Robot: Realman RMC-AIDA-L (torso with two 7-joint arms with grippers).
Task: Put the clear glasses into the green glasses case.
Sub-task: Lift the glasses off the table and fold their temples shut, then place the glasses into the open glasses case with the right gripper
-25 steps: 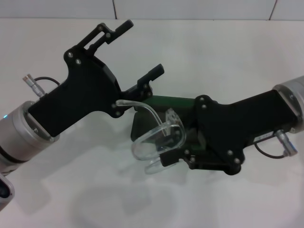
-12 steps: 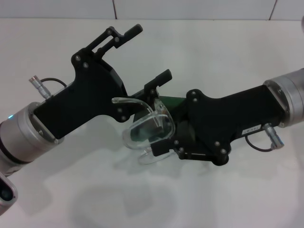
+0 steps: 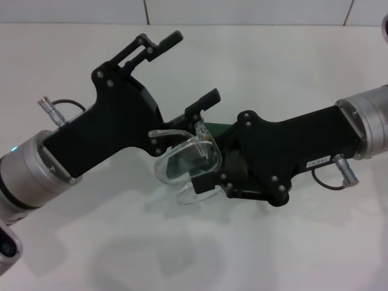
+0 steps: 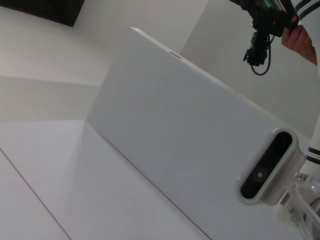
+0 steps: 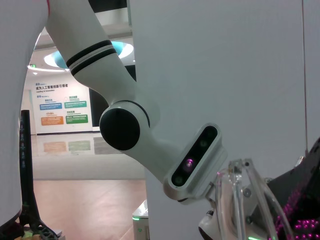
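The clear glasses point(image 3: 185, 160) hang above the table in mid view, with my right gripper point(image 3: 203, 176) shut on their lens side. One thin clear arm of the glasses point(image 3: 167, 131) lies against the body of my left gripper point(image 3: 185, 73), whose fingers point(image 3: 162, 41) stand open with nothing between them. Only a sliver of the green glasses case point(image 3: 214, 128) shows, behind the glasses and under the right gripper; whether its lid is up is hidden. In the right wrist view, part of the clear glasses point(image 5: 245, 200) shows close up.
The white table point(image 3: 273, 73) spreads around both arms, with a white wall at the back. Cables point(image 3: 330, 182) hang off the right wrist and the left wrist point(image 3: 60, 104). The wrist views show the other arm's wrist camera point(image 4: 267, 167) and a room beyond.
My right gripper has carried the glasses left and slightly up, toward the left gripper. The left arm shifted a little right and toward the glasses, then held still.
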